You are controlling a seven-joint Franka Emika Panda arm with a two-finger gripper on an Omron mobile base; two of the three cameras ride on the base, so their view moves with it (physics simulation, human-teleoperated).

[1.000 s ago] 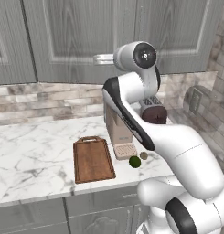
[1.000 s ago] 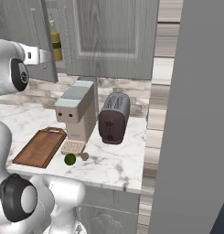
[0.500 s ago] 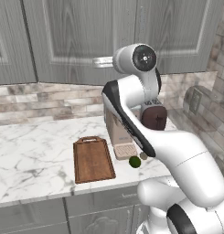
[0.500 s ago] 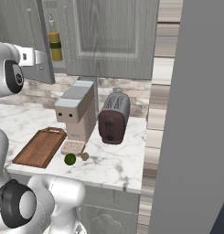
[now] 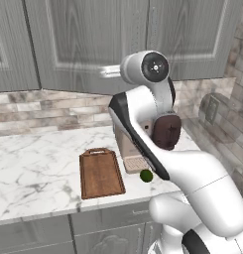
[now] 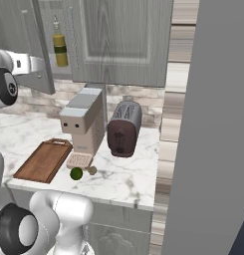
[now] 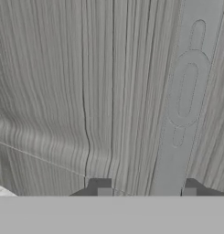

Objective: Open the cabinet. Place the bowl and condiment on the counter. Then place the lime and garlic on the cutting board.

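The cabinet [image 6: 118,45] has its left door [image 5: 88,44] swung partly open. My gripper [image 7: 146,189] is open around that door's long handle [image 7: 186,93], which runs between the two fingertips [image 7: 104,188]. The gripper [image 5: 107,72] is raised at the door's lower edge, and it also appears in the right base view [image 6: 41,69]. Inside the gap stands the condiment [image 6: 59,47] on the shelf. The bowl is hidden. On the counter [image 6: 128,182] lie the cutting board [image 5: 100,172], the lime [image 6: 76,173] and the garlic [image 6: 92,170] beside it.
A grey coffee machine [image 6: 86,119] and a dark toaster [image 6: 124,128] stand behind the lime, against the brick backsplash. A tall grey panel [image 6: 218,129] walls off the right side. The lime [image 5: 146,175] lies just right of the board, near the counter's front edge.
The hand has drawn back a little toward the robot with the handle, and the cabinet door has swung slightly further open. The things on the counter have not moved.
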